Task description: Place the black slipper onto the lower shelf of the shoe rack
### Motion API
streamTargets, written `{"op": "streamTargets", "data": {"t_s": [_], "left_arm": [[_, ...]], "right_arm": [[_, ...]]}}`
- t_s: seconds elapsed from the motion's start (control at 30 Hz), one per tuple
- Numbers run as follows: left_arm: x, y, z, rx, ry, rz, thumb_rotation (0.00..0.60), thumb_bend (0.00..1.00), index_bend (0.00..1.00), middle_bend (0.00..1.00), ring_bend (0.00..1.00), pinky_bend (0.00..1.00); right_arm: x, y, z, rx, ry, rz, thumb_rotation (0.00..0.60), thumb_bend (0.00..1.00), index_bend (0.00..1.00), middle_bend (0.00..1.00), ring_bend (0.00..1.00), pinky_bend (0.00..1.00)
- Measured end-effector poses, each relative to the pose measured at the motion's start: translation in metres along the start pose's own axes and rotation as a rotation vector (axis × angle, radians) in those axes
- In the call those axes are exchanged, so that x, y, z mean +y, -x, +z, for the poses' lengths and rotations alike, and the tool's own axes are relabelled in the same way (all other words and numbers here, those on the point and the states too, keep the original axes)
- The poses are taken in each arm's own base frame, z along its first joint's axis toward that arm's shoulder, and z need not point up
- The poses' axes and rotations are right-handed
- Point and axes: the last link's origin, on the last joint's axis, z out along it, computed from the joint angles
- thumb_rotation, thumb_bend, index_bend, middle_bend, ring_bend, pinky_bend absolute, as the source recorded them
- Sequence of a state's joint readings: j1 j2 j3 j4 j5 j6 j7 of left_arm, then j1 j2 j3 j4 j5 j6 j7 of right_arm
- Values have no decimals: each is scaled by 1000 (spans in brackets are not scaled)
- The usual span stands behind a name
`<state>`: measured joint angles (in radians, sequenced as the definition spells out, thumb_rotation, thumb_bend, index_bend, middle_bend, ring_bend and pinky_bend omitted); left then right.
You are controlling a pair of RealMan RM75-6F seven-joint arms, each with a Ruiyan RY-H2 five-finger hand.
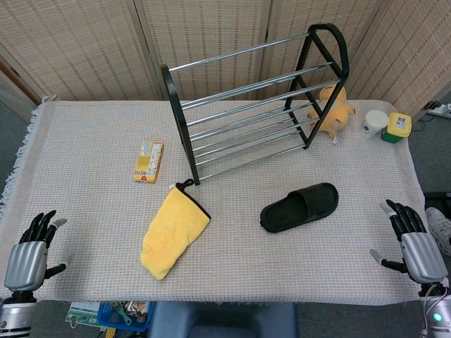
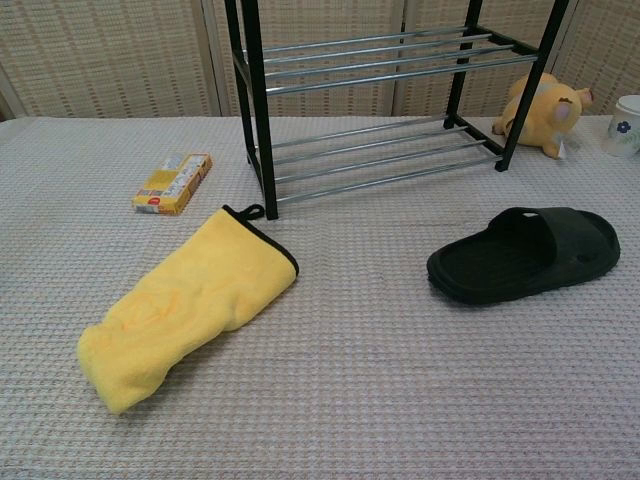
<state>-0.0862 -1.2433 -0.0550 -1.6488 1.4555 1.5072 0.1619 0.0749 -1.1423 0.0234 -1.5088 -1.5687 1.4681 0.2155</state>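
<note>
The shoe rack (image 1: 257,98) stands at the upper centre of the counter (image 1: 84,211). The slipper (image 1: 299,206) lies before it at lower right, the cloth (image 1: 174,232) at lower left. A small box (image 1: 149,161) lies left of the rack, a plush toy (image 1: 331,110) just right.

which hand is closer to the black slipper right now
Right. The right hand is held above the table's near right corner, beside the black slipper; the left hand is across at the near left corner.
</note>
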Motion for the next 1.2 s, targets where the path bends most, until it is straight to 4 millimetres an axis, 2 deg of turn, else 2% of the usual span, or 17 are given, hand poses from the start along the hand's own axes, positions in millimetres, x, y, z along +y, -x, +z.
{"op": "streamTargets", "data": {"t_s": [0.27,0.37,0.5,0.63,0.83,0.97,1.03,1.2], "left_arm": [[1,3,3,-5,-1,4,600,290,226,98,36,239],[1,3,3,-7,-4,4,600,290,226,98,36,239],[-2,4,2,-12,-11,8,600,289,228,98,36,239],[-3,4,2,-11,-14,3,600,290,233,98,36,239],[-4,5,0,-15,-16,-3,600,289,234,98,36,239],[-7,5,-2,-13,-23,-4,600,290,234,98,36,239],[-9,5,-4,-14,-28,-6,600,290,234,98,36,239],[-13,6,-7,-17,-38,-9,600,290,234,98,36,239]], "right_arm": [[-4,0,7,4,-13,-7,600,212,0,17,0,0],[-6,1,9,4,-18,-15,600,242,0,17,0,0],[-14,5,16,-25,-49,-39,600,322,0,18,0,0],[-25,8,28,-73,-93,-64,600,498,0,41,0,0],[-50,18,57,-159,-182,-90,600,703,0,109,0,0],[-75,29,81,-228,-248,-139,600,780,0,169,0,0],[-86,35,91,-258,-270,-157,600,800,0,208,0,0],[-116,53,116,-317,-309,-212,600,801,0,216,0,0]]}}
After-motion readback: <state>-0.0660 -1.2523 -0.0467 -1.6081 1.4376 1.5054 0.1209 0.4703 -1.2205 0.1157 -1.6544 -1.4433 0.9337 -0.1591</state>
